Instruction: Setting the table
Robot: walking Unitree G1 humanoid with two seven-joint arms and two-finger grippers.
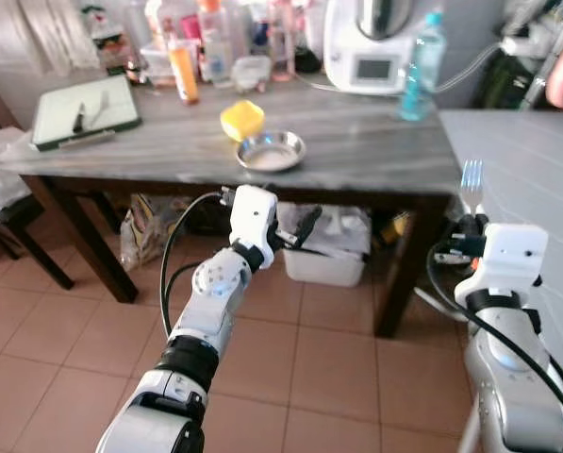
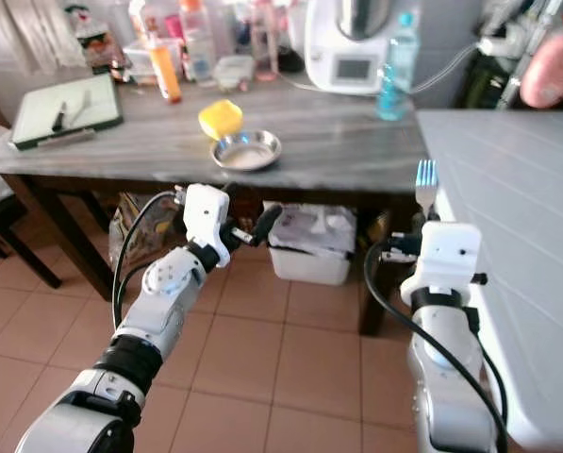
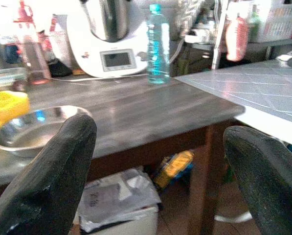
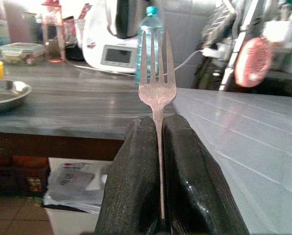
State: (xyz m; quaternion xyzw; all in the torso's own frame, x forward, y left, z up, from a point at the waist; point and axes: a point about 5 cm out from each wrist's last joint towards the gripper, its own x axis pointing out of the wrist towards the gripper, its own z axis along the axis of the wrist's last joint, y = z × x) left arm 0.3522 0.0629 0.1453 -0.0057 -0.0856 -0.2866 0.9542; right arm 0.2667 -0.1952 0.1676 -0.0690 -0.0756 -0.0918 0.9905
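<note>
My right gripper (image 4: 158,129) is shut on a silver fork (image 4: 156,88), tines pointing up; the fork (image 1: 471,182) stands beside the grey table's right end, next to a white tiled counter (image 1: 536,170). A round steel bowl (image 1: 271,150) sits near the front edge of the grey table (image 1: 356,151), with a yellow sponge-like block (image 1: 242,119) just behind it. My left gripper (image 1: 305,225) is open and empty, held in front of the table's front edge, short of the bowl. In the left wrist view the bowl (image 3: 35,129) lies at the far left, partly behind the left black finger.
A white kitchen machine (image 1: 371,42) and a blue water bottle (image 1: 421,68) stand at the table's back right. Bottles and jars (image 1: 196,42) crowd the back. A cutting board (image 1: 83,109) lies at the left. A white bin (image 1: 328,250) sits under the table. A chair (image 1: 8,222) is at far left.
</note>
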